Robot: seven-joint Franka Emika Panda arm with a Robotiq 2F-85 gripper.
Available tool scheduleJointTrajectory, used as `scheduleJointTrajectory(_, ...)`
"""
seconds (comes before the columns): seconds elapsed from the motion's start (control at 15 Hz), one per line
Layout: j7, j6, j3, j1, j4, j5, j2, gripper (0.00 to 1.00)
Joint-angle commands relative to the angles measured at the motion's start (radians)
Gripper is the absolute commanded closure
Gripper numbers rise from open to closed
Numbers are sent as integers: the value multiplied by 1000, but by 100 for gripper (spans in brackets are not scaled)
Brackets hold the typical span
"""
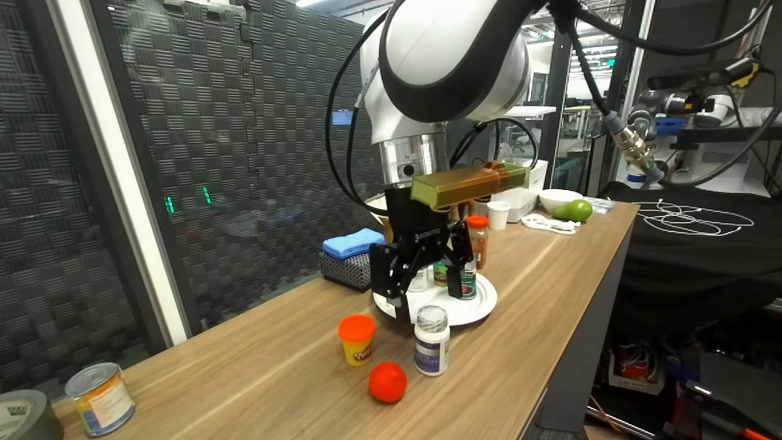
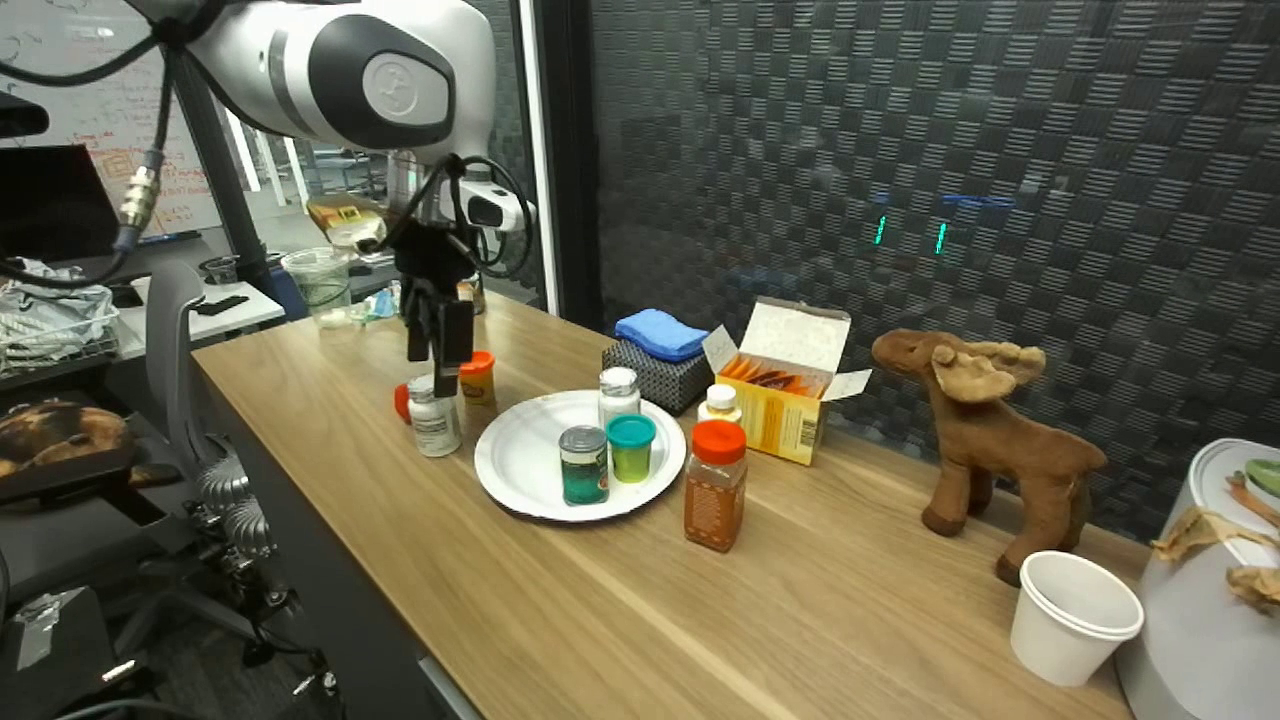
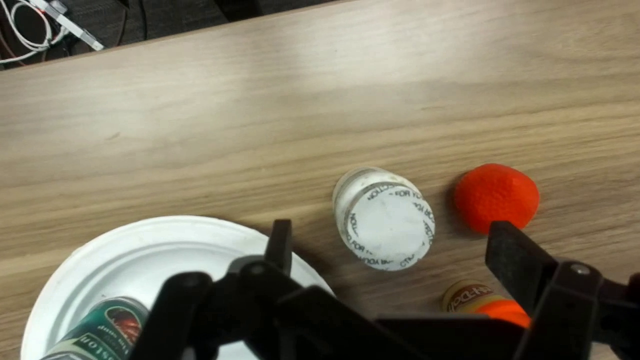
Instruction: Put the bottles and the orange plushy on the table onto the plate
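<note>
Robotiq gripper point(image 3: 391, 246) hangs above the table point(image 1: 275, 330), jaws well apart; in the wrist view the top of the white pill bottle point(image 1: 432, 345) shows between the tips, a gap on either side. Bottle is upright on the wood, between the room-side and wall-side long edges, just beside the white paper plate point(image 2: 515, 460).

Near it, also on the wood: orange plushy point(image 3: 492, 200) and orange-lidded Play-Doh tub point(image 1: 357, 342), the tub closer to the wall-side edge.

On the plate, all upright: green can point(image 2: 584, 465), teal-lidded Play-Doh tub point(image 2: 631, 450), silvery-capped white bottle point(image 2: 619, 400). A red-orange-lidded spice jar point(image 2: 715, 495) stands on the table just beside the rim; behind it, in an exterior view, a small white-capped bottle point(image 2: 720, 405), base hidden.

Along the wall-side edge: patterned box point(image 2: 648, 375) with folded blue cloth point(image 2: 660, 333) on top, yellow carton of packets point(image 2: 775, 420), standing plush moose point(image 2: 1000, 440). Same edge, in an exterior view: tin can point(image 1: 102, 400) just beside a duct tape roll point(image 1: 36, 415).
</note>
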Motion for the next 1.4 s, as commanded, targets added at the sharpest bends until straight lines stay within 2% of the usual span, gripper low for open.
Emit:
scheduleJointTrajectory(0.0,-12,-44,-10,5,48,16,27,0)
scheduleJointTrajectory(0.4,-18,-28,-13,4,22,20,19,0)
scheduleJointTrajectory(0.47,-17,-27,-13,4,23,19,22,8)
scheduleJointTrajectory(0.53,-12,-23,-14,6,24,17,25,26)
scheduleJointTrajectory(0.73,-9,-21,-14,7,27,15,31,51)
scheduleJointTrajectory(1.0,-28,-50,-10,6,22,16,21,80)
scheduleJointTrajectory(1.07,-34,-61,-9,6,17,18,13,77)
scheduleJointTrajectory(1.33,-43,-120,-11,0,-10,23,-67,78)
